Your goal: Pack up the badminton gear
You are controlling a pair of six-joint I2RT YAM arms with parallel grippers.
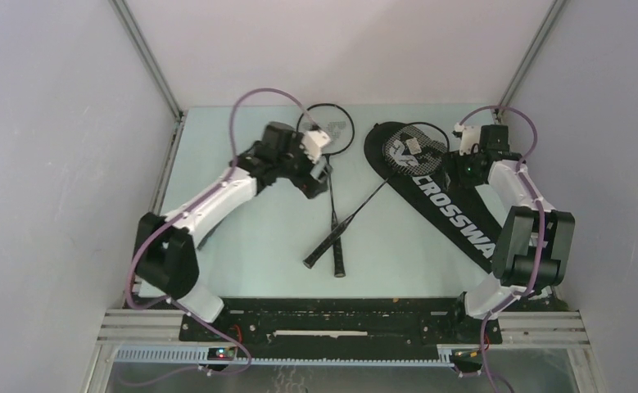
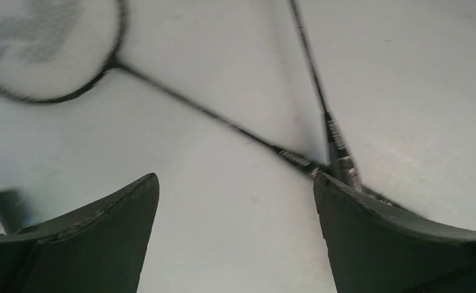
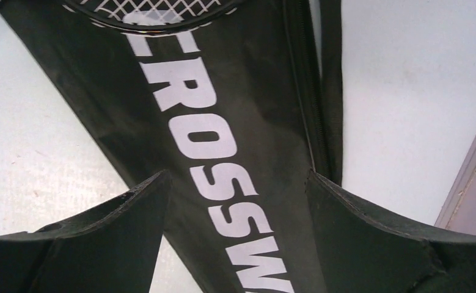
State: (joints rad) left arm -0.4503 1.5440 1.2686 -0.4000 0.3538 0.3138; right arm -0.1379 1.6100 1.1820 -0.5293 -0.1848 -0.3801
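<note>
while both claws gape wide and hold nothing, the left claw (image 2: pixel 235 183) hangs just beside the crossed rackets (image 1: pixel 334 236) on the desk (image 1: pixel 242 246), their shafts running toward the near edge; the right claw (image 3: pixel 238 180) hovers over the bag (image 3: pixel 223 122).

Pale table (image 1: pixel 250 237) boxed in by plain walls (image 1: pixel 45 164)
The matte, faintly green tabletop sits between three bare grey-lilac panels; slim aluminium posts (image 1: pixel 147 57) rise at both back corners, and soft, even light casts only faint shadows.
</note>
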